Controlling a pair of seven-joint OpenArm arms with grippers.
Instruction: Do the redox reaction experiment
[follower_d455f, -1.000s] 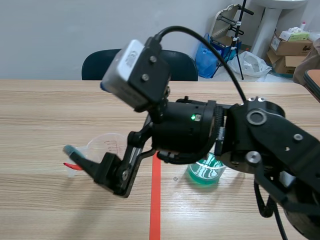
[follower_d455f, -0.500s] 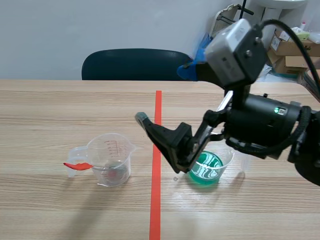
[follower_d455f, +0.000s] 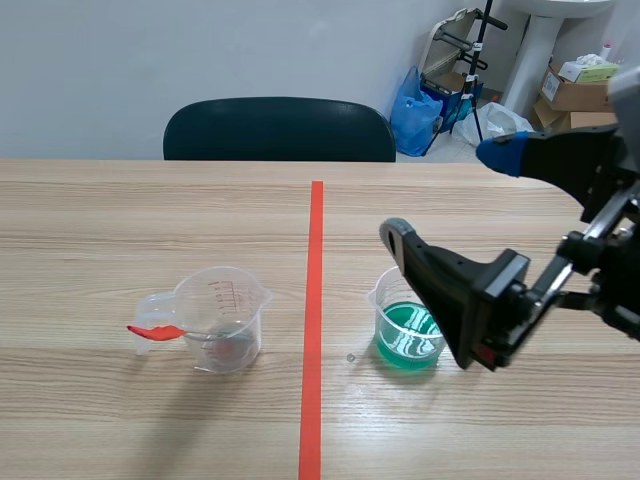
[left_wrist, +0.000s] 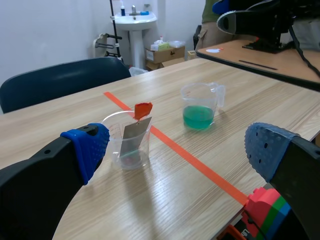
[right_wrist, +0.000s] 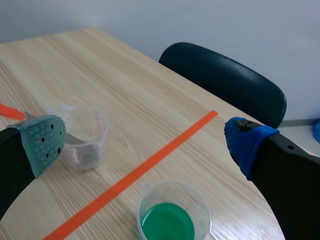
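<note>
Scene view puts both beakers toward the tabletop's near edge, one on either side of the tape line. The clear beaker (follower_d455f: 222, 320) has a red-tipped strip (follower_d455f: 155, 331) resting in it, and the green beaker (follower_d455f: 408, 335) is partly filled with green liquid.

We judge a spill to be the main risk. The right end effector (follower_d455f: 441, 192) hangs high and back from the green beaker, so a low or skewed descent could knock its rim. Too hard a squeeze could buckle the thin wall and slop liquid out. A bump to the strip could tip the clear beaker.

The right arm comes in raised from the right edge. Its fingers are spread wide and empty, one lower and one higher. The left end effector (left_wrist: 177, 150) is less widely open, holds nothing, and sits back from both beakers. Beyond the far edge stands a chair (follower_d455f: 278, 128).
</note>
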